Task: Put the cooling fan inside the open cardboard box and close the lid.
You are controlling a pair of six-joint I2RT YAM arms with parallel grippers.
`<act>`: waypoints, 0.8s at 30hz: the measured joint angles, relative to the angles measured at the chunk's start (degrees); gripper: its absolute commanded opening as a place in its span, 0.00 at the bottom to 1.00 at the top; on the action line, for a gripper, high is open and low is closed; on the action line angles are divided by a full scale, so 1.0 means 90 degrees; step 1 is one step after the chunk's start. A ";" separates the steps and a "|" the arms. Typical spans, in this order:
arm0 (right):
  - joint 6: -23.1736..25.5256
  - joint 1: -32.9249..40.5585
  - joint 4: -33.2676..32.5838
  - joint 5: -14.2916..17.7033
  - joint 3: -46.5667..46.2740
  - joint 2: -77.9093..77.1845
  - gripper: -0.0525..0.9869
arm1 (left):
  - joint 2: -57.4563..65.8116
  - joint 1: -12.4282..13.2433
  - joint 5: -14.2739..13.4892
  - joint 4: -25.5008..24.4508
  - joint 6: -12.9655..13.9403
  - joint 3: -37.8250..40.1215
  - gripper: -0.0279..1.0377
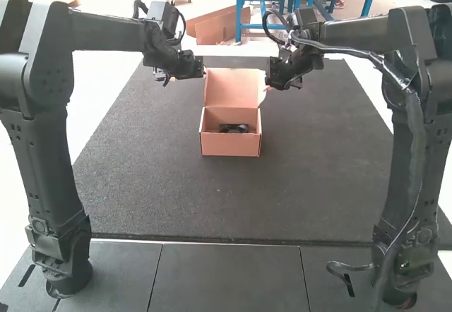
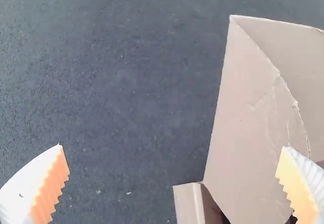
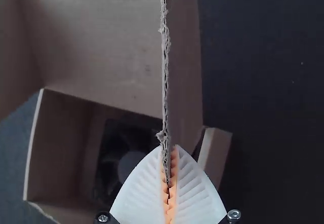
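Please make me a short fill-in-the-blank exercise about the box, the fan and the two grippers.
The black cooling fan lies ___ the brown cardboard box.
The right gripper is shut on the edge of the box's upright ___.
The left gripper is ___, holding nothing.
The box is not yet ___.
Missing words: inside; lid; open; closed.

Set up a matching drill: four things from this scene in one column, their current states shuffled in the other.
1. cooling fan
2. lid
3. left pincer
4. right pincer

A. shut on the lid's side edge
B. standing upright, not closed
C. open, by the lid
D. lying in the cardboard box

Pairs: 1-D, 2-B, 3-C, 4-A.
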 measured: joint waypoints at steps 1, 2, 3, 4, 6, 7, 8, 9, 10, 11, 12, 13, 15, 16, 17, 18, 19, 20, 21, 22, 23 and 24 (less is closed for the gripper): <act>-0.0002 0.0000 0.0000 0.0000 -0.0036 -0.0024 0.04 | -0.0005 -0.0024 0.0002 -0.0012 0.0000 -0.0019 0.93; -0.0012 0.0000 0.0005 0.0000 -0.0075 -0.0056 0.04 | -0.0005 -0.0049 0.0002 -0.0022 0.0000 -0.0053 0.93; -0.0024 0.0000 0.0007 0.0000 -0.0107 -0.0085 0.04 | -0.0005 -0.0068 0.0002 -0.0036 0.0000 -0.0095 0.93; -0.0044 0.0000 0.0002 0.0002 -0.0141 -0.0117 0.04 | -0.0005 -0.0085 0.0002 -0.0051 0.0000 -0.0138 0.93; -0.0051 0.0000 0.0002 0.0002 -0.0206 -0.0165 0.04 | -0.0005 -0.0114 0.0002 -0.0090 0.0000 -0.0248 0.93; -0.0061 0.0005 0.0000 0.0012 -0.0231 -0.0192 0.04 | -0.0005 -0.0131 0.0002 -0.0109 0.0000 -0.0294 0.93; -0.0068 0.0012 -0.0002 0.0017 -0.0243 -0.0197 0.04 | -0.0005 -0.0148 0.0002 -0.0121 0.0000 -0.0345 0.93; -0.0073 0.0019 -0.0007 0.0017 -0.0243 -0.0197 0.04 | -0.0005 -0.0165 0.0002 -0.0131 0.0000 -0.0393 0.93; -0.0092 0.0027 -0.0007 0.0017 -0.0245 -0.0197 0.04 | -0.0019 -0.0182 0.0000 -0.0129 0.0000 -0.0440 0.93; -0.0104 0.0034 0.0000 0.0017 -0.0260 -0.0197 0.04 | -0.0044 -0.0197 0.0002 -0.0129 0.0000 -0.0493 0.93; -0.0119 0.0051 0.0007 0.0019 -0.0289 -0.0211 0.04 | -0.0092 -0.0211 0.0000 -0.0129 0.0000 -0.0559 0.93; -0.0141 0.0066 0.0012 0.0019 -0.0338 -0.0240 0.04 | -0.0151 -0.0216 0.0002 -0.0129 0.0000 -0.0617 0.93; -0.0175 0.0102 0.0007 0.0024 -0.0437 -0.0328 0.04 | -0.0301 -0.0223 0.0002 -0.0126 0.0000 -0.0731 0.93; -0.0187 0.0126 0.0010 0.0022 -0.0481 -0.0376 0.04 | -0.0374 -0.0223 0.0000 -0.0126 0.0000 -0.0770 0.93; -0.0197 0.0153 -0.0002 0.0024 -0.0503 -0.0408 0.04 | -0.0437 -0.0223 0.0000 -0.0126 0.0000 -0.0794 0.93; -0.0206 0.0182 0.0000 0.0024 -0.0522 -0.0432 0.04 | -0.0500 -0.0223 0.0002 -0.0119 0.0000 -0.0816 0.93; -0.0211 0.0206 -0.0010 0.0024 -0.0542 -0.0454 0.04 | -0.0549 -0.0223 0.0002 -0.0119 0.0000 -0.0833 0.93; -0.0214 0.0231 -0.0007 0.0039 -0.0563 -0.0476 0.04 | -0.0588 -0.0226 0.0002 -0.0119 0.0000 -0.0850 0.93; -0.0216 0.0248 -0.0010 0.0046 -0.0585 -0.0495 0.04 | -0.0622 -0.0223 0.0000 -0.0119 0.0000 -0.0872 0.93; -0.0216 0.0257 -0.0005 0.0058 -0.0624 -0.0522 0.04 | -0.0641 -0.0223 0.0002 -0.0121 0.0000 -0.0891 0.93; -0.0216 0.0262 -0.0010 0.0068 -0.0668 -0.0551 0.04 | -0.0665 -0.0223 0.0000 -0.0119 0.0000 -0.0918 0.93; -0.0219 0.0265 -0.0007 0.0075 -0.0726 -0.0590 0.04 | -0.0670 -0.0223 0.0002 -0.0119 0.0000 -0.0947 0.93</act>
